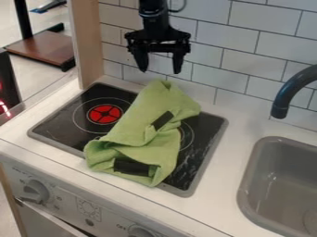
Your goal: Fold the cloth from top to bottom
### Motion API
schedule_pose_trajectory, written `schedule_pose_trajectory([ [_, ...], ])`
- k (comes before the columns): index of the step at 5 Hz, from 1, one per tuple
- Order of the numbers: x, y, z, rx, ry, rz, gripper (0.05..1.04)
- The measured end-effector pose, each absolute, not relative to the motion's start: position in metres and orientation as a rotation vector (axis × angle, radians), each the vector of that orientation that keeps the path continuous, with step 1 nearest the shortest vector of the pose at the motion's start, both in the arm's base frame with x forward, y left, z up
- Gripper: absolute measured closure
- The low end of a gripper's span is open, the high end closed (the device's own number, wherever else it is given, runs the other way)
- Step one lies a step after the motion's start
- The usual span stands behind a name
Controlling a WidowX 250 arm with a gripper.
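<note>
My tool point(161, 71) hung released, empty
Its fingers point(142, 61) stood wide apart; below them, the green cloth point(139, 118) lay rumpled.

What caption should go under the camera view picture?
A crumpled green cloth lies on the stove, below the open claw.

Front panel point(59, 200), 7 o'clock in view: "OFF" legible at roughly 10 o'clock of the lower knob point(142, 232). Small dial marks ring the upper knob point(36, 191), over at 8 o'clock; characters too small to read surely. Between the two knobs, a printed square symbol point(88, 208), line-drawn, rounded figure inside; finer detail unclear.
</note>
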State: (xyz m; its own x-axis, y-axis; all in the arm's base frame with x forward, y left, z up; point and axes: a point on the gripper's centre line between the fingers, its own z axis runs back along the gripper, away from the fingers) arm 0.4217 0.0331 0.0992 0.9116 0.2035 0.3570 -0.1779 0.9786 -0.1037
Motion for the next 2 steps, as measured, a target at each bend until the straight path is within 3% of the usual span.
schedule_pose_trajectory([
  [2, 0.441, 0.015, 0.058, 0.015, -0.357, 0.097, 0.085],
])
